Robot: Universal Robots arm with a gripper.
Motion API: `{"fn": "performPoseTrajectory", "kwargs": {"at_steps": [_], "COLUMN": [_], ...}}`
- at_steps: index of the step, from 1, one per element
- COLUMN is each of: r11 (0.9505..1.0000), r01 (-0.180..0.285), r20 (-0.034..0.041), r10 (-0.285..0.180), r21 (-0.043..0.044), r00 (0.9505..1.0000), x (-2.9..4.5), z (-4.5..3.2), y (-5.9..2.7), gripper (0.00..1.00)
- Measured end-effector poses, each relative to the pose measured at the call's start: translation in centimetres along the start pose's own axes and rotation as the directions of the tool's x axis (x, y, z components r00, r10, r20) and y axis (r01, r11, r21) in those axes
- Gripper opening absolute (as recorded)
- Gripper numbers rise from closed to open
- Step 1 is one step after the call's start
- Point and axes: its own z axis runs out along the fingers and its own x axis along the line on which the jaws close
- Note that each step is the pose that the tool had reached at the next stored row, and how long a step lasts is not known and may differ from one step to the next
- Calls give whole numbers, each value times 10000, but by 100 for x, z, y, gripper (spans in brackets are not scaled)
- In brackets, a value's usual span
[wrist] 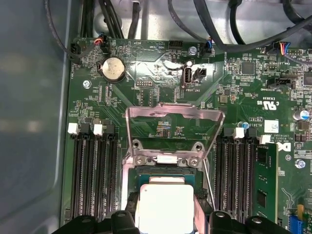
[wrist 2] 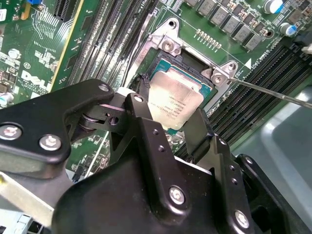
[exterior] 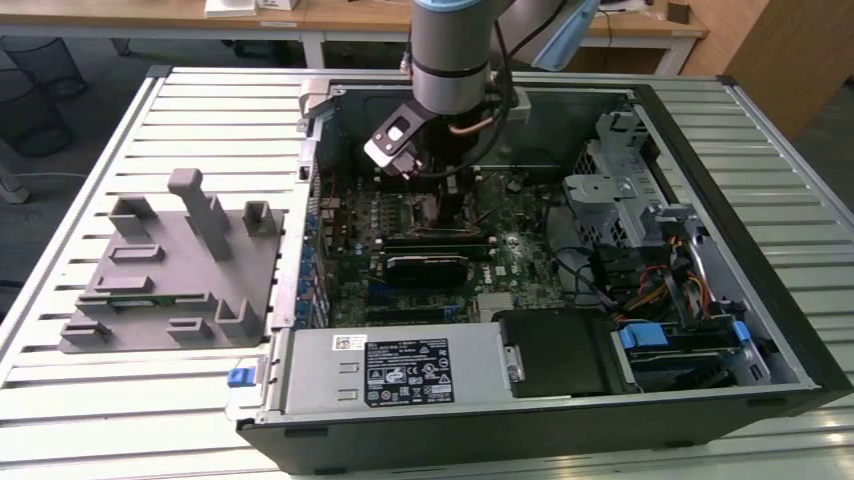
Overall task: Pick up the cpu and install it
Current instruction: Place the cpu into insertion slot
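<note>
The gripper (wrist 2: 170,122) pinches the cpu (wrist 2: 176,100), a flat square chip with a pale brushed-metal top, its matte black fingers (wrist 2: 140,114) pressed on two opposite edges. The cpu sits over the socket (wrist 2: 170,61), slightly tilted; whether it already rests in the recess or hangs just above is hard to tell. In the first wrist view the cpu (wrist: 163,204) lies just beside the hinge of the socket's shiny steel load plate (wrist: 170,114), which stands raised. Long black slots flank the socket, and a thin green memory stick (wrist: 265,183) stands in one near it. A round silver coin cell (wrist: 113,68) lies well beyond the plate.
</note>
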Motion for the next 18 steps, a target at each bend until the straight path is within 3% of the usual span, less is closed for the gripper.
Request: {"fn": "performPoseTrajectory", "kwargs": {"at_steps": [18], "r11": [9999], "r01": [-110], "r20": [6], "r10": [110], "r21": [1], "r00": [9999], "x": [3], "z": [82], "y": [-4], "gripper": [53]}}
